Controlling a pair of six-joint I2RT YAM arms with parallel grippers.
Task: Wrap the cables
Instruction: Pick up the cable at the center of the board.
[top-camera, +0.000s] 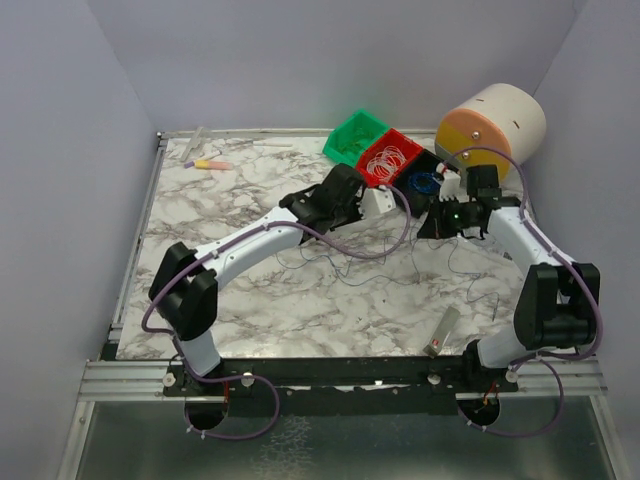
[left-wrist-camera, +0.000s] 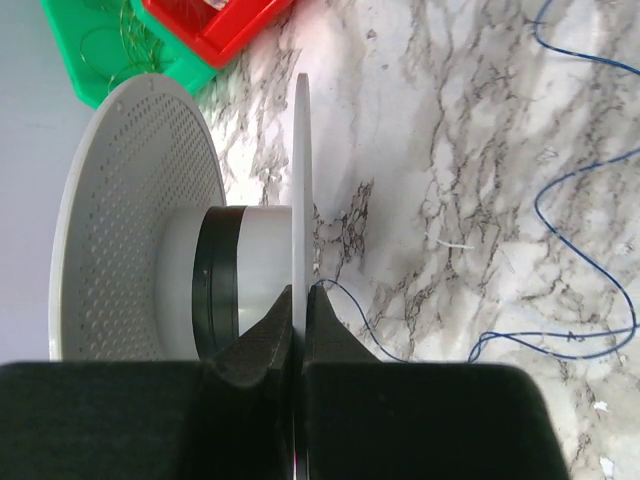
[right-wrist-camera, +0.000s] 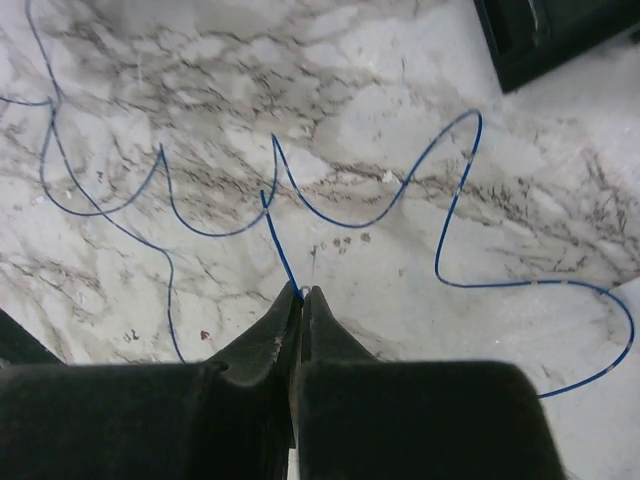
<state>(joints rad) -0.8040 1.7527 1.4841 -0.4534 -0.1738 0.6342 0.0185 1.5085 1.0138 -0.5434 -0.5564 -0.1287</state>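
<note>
The cables are hair-thin dark wires lying in loose loops on the marble table (top-camera: 250, 300), in the middle (top-camera: 335, 268) and on the right (top-camera: 472, 285). They look blue in the right wrist view (right-wrist-camera: 335, 212) and the left wrist view (left-wrist-camera: 560, 205). My left gripper (top-camera: 352, 200) is shut on the thin flange (left-wrist-camera: 302, 180) of a white spool (top-camera: 380, 203), which has a perforated far flange (left-wrist-camera: 130, 220) and a black band (left-wrist-camera: 215, 285) on its core. My right gripper (top-camera: 442, 216) is shut on a cable end at its tips (right-wrist-camera: 303, 290), just above the table.
A green bin (top-camera: 355, 135), a red bin (top-camera: 390, 155) with white wire rings and a black bin (top-camera: 425, 180) with a blue coil stand at the back. A big cream and orange cylinder (top-camera: 490, 125) lies back right. A marker (top-camera: 210, 163) lies back left, a small stick (top-camera: 443, 333) near front.
</note>
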